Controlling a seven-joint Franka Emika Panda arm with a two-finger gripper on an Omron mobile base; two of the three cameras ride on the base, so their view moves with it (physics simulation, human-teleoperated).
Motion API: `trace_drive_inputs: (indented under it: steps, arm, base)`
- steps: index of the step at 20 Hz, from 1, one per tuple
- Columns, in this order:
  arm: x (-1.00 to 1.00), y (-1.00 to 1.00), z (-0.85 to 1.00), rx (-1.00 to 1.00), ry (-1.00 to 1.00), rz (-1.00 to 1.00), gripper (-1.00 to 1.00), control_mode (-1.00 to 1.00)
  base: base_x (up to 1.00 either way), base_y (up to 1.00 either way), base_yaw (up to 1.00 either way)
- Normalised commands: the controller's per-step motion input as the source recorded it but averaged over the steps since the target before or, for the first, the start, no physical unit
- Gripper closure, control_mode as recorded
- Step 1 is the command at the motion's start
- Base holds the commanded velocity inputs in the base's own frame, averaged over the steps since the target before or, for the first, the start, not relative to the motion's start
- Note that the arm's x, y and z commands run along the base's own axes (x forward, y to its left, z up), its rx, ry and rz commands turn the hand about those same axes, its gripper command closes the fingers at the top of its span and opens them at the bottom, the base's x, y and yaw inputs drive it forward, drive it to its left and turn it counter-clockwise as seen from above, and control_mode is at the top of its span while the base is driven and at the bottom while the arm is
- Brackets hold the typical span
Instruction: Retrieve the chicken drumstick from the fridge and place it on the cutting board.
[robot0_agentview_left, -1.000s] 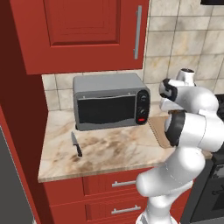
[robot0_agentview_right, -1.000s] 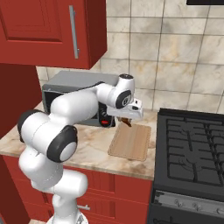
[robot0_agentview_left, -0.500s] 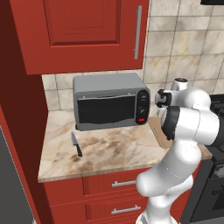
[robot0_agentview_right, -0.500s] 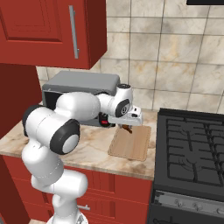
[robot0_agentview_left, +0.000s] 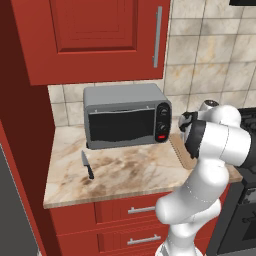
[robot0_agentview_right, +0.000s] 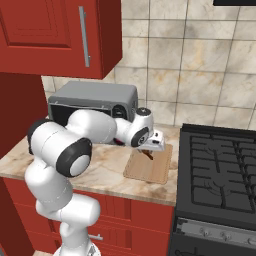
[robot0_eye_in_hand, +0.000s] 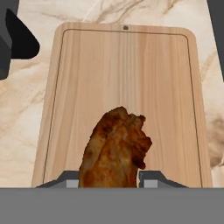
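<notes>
The chicken drumstick (robot0_eye_in_hand: 114, 151), a reddish-brown piece of meat, sits between my gripper's (robot0_eye_in_hand: 110, 178) two finger tips, which are shut on it. It hangs just above the far half of the tan wooden cutting board (robot0_eye_in_hand: 127, 65). In the right base view the gripper (robot0_agentview_right: 150, 147) hovers low over the far end of the cutting board (robot0_agentview_right: 150, 169), with the drumstick (robot0_agentview_right: 148, 155) dark beneath it. The left base view shows a strip of the board (robot0_agentview_left: 178, 150) behind my arm. The fridge's dark grey side (robot0_agentview_left: 12, 210) stands at the far left.
A grey toaster oven (robot0_agentview_left: 125, 120) stands at the back of the marbled counter (robot0_agentview_left: 125, 172), left of the board. A black-handled knife (robot0_agentview_left: 87, 165) lies on the counter's left part. A black stove (robot0_agentview_right: 220, 170) adjoins the board's right side. Red cabinets hang above.
The hand has come down and drawn in toward the cutting board, carrying the drumstick with it. The jaws have stayed shut.
</notes>
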Motion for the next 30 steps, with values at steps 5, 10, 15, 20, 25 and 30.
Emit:
trace_drive_inputs:
  steps: [5, 10, 15, 20, 25, 30]
  arm:
    - [0.04, -0.14, -0.13, 0.03, -0.01, 0.00, 1.00, -1.00]
    - [0.07, -0.09, -0.20, 0.00, 0.00, 0.00, 1.00, -1.00]
    - [0.16, 0.00, -0.29, 0.00, 0.00, 0.01, 1.00, -1.00]
    - [0.09, 0.00, -0.19, 0.00, 0.00, 0.01, 1.00, -1.00]
    - [0.02, 0.00, -0.07, 0.00, 0.00, 0.01, 1.00, -1.00]
    - [0.00, 0.00, -0.09, 0.02, 0.00, 0.00, -1.00, -1.00]
  base:
    - [0.00, 0.00, 0.00]
    - [0.00, 0.00, 0.00]
    - [0.00, 0.00, 0.00]
    - [0.00, 0.00, 0.00]
    - [0.00, 0.00, 0.00]
    - [0.00, 0.00, 0.00]
